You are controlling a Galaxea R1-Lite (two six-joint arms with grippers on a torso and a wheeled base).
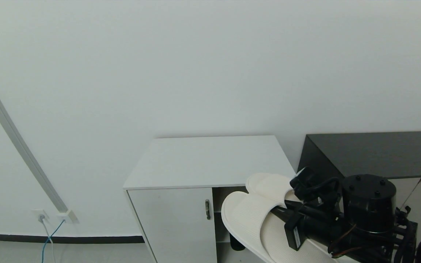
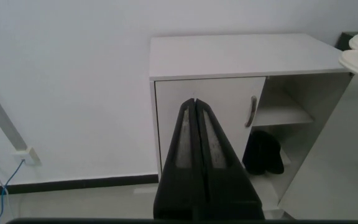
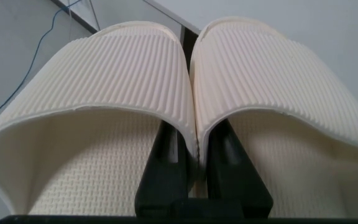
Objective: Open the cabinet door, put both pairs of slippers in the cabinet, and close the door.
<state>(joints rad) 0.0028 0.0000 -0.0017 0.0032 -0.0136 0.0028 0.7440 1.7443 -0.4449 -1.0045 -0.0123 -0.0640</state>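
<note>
Step in hand: carrying of one pair of slippers [image 1: 254, 215] toward cabinet [image 1: 203, 160], one side already open.
Right gripper [image 3: 191, 140]: jaws clamped on the pair's touching inner edges, one slipper on either side.
Left gripper [image 2: 196, 109]: jaws pressed together, empty, cabinet front beyond the tips.
Next, by judgement: toes-first entry into open compartment [image 2: 284, 106] ahead of the right jaws, clear of the shelf edge, then release.

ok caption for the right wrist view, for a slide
Right gripper clamps a pair of white slippers by their touching inner walls.
</note>
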